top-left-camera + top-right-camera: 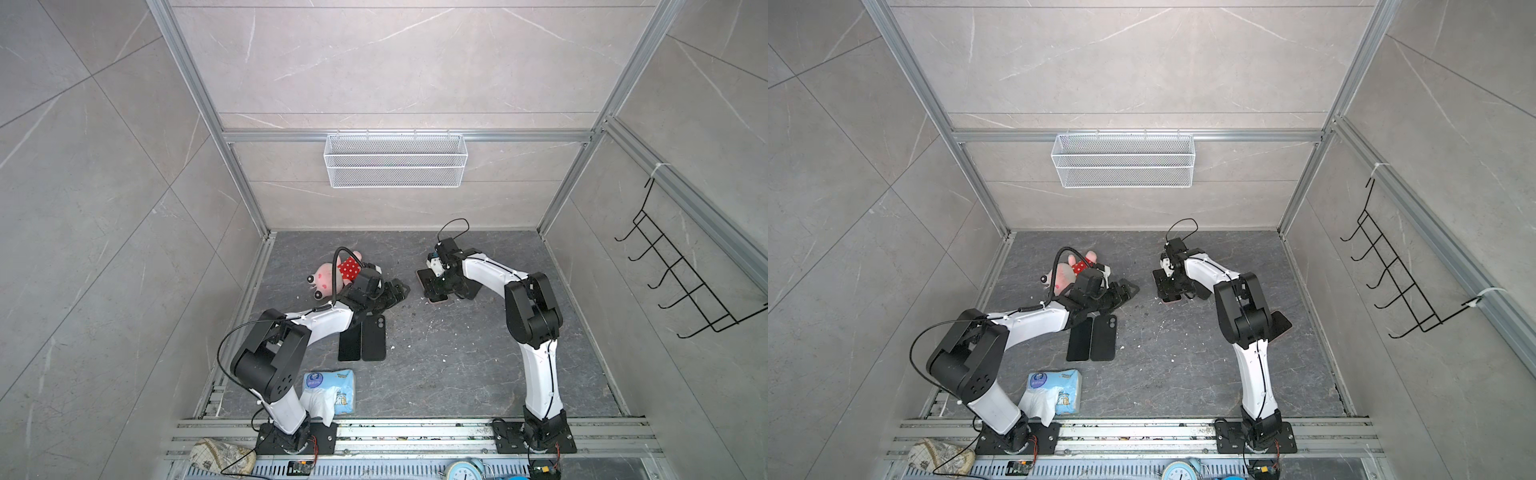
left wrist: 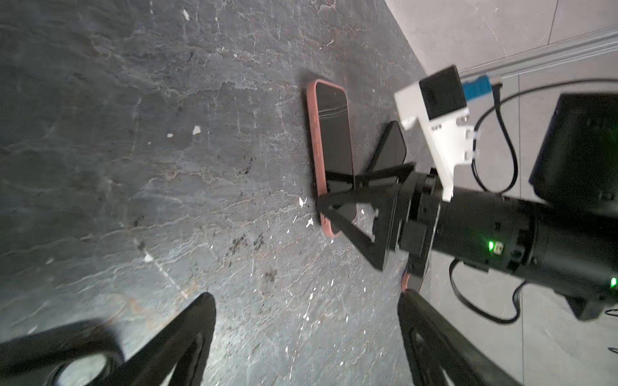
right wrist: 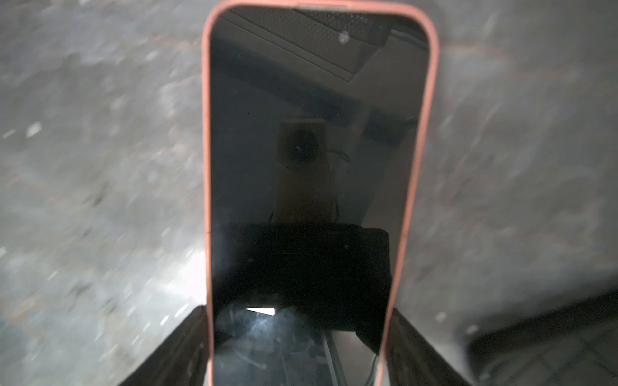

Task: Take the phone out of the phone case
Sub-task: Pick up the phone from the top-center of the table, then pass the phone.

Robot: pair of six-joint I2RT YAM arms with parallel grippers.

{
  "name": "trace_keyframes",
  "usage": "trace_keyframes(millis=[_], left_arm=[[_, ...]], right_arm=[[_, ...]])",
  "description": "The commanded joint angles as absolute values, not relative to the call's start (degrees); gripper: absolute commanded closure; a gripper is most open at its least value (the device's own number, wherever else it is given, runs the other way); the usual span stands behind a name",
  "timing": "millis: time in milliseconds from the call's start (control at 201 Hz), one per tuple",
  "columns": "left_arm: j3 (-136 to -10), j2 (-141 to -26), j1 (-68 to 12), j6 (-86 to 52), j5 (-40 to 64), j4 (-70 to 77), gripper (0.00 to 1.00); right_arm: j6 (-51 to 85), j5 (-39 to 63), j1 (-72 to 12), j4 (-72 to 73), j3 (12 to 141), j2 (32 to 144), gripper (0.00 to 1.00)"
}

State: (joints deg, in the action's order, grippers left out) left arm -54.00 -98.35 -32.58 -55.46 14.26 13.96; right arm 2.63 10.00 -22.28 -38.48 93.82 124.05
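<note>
I judge that the step in hand is the first hold on the cased phone. The right fingers (image 3: pixel 184 351) stand one at each side of the phone case (image 3: pixel 206 133), near one short end. Each of them lies against a long pink edge, so they are open only as wide as the case and seem to clamp it. The phone (image 3: pixel 311 133) sits fully inside the case with the screen up, and its length runs forward from between these fingers. In the left wrist view the case appears to rest flat on the dark surface (image 2: pixel 133 167).

The left fingers (image 2: pixel 187 334) are spread wide and hold nothing. The cased phone lies ahead of them, well apart, and only bare surface is between their two tips.

No part of the phone is out of the case yet, so the task seems near its beginning. In my judgement the next move calls for a firm hold by the right fingers while the left fingers come to the free end and close on a corner of the rim, to peel it back from the glass. The rim is thin, so they should take the rim alone and not the phone with it.
</note>
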Motion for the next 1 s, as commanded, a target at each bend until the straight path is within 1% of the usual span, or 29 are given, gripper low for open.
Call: trace_keyframes(millis=[0, 95, 229, 319, 444, 514, 713, 922, 992], left_arm=[[-56.68, -100.93, -32.22, -58.99, 17.12, 19.35, 0.13], [-57.30, -103.24, -32.09, -60.39, 17.81, 20.83, 0.13], [-57.94, -105.92, -32.01, -62.06, 18.83, 23.12, 0.15], [-58.08, -107.56, -31.95, -63.46, 19.66, 25.03, 0.16], [-58.30, -109.38, -31.96, -65.24, 20.13, 27.17, 0.18], [-58.19, -110.32, -31.93, -66.17, 20.40, 28.98, 0.21], [-56.94, -110.67, -31.93, -66.97, 19.67, 30.98, 0.41], [-55.35, -109.95, -31.97, -66.82, 19.07, 31.77, 0.73], [-54.90, -109.71, -31.99, -66.80, 19.06, 31.99, 0.82]], right_arm=[[4.20, 16.53, -22.84, -32.67, 88.86, 117.36, 0.67], [3.83, 19.10, -23.10, -31.18, 85.39, 114.32, 0.70], [3.16, 21.84, -24.36, -29.50, 81.02, 110.32, 0.70], [3.04, 22.36, -25.29, -28.80, 78.84, 108.48, 0.71], [3.27, 23.53, -26.54, -27.39, 76.37, 106.91, 0.73], [3.42, 24.17, -27.34, -26.82, 75.35, 106.31, 0.73], [4.23, 25.57, -27.95, -25.94, 74.14, 105.48, 0.74], [4.66, 26.45, -27.97, -25.37, 73.31, 105.17, 0.75], [4.76, 26.46, -28.03, -25.22, 73.12, 105.03, 0.75]])
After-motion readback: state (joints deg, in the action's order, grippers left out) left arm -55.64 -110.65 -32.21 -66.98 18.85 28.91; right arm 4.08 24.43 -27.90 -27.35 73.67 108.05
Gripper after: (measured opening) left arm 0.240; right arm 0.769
